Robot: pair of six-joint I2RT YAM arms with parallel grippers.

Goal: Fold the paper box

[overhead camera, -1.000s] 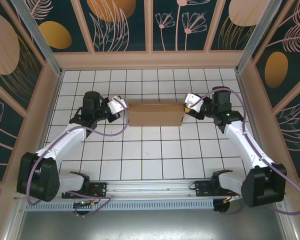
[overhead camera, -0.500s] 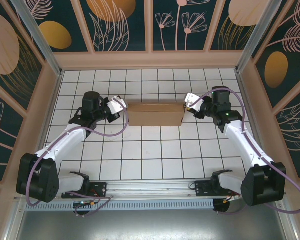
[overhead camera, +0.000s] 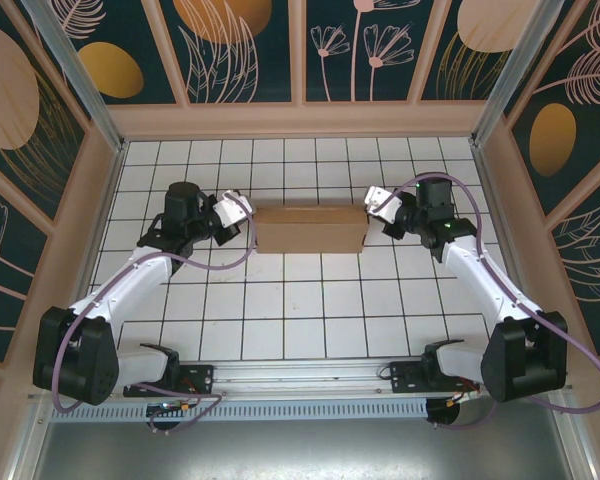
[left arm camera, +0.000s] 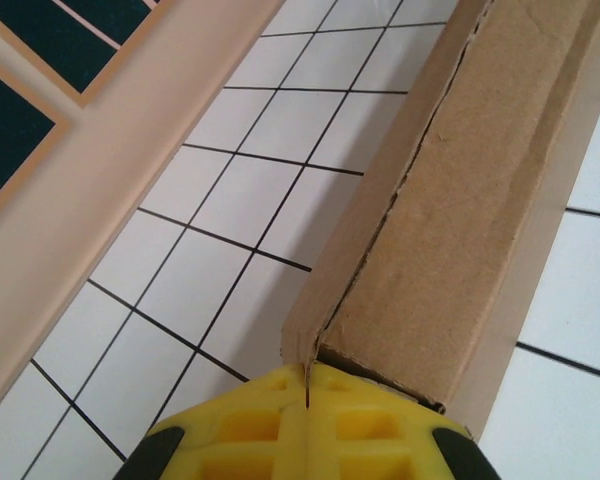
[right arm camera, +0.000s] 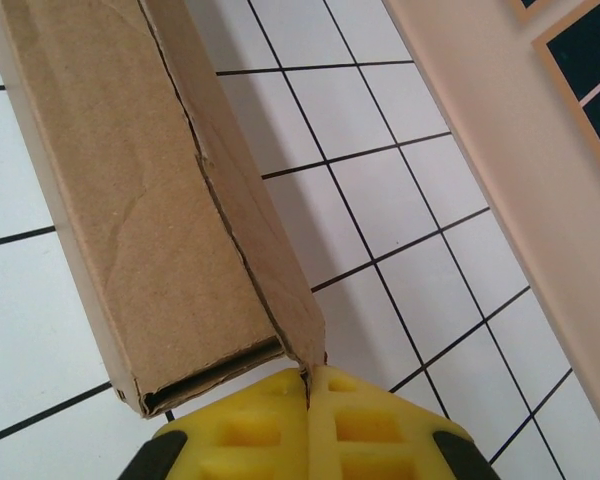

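A: What do we put down for the paper box (overhead camera: 310, 229)?

B: Plain brown corrugated cardboard. We see it folded into a long, flat rectangular box. It lies on the white tiled table (overhead camera: 300, 310), in the far half and about mid-width, with its long side running left to right.

A: Anything from the wrist views?

B: Yes. We see a ragged seam (left arm camera: 395, 190) running lengthwise where a flap edge meets the wall. At the right end we note a thin dark slit (right arm camera: 215, 372) under the end flap, so that flap stands slightly ajar. There's a faint crease across the broad face too.

A: And the arms?

B: We log both reaching out from the near edge and bending inward, one on each side of the box, with the wrists turned toward its ends. The left gripper (overhead camera: 242, 214) sits at the box's left end and the right gripper (overhead camera: 377, 207) at its right end. Both are close to the far corners.

A: Fingers?

B: On the left wrist camera we see the yellow fingers (left arm camera: 240, 425) pressed together with just a hairline between them, tips pinching the box's end corner. It's the same on the right: the fingers (right arm camera: 380, 425) are together, tips pinching the end corner beside the seam. We mark both pairs as closed on the thin cardboard edge.
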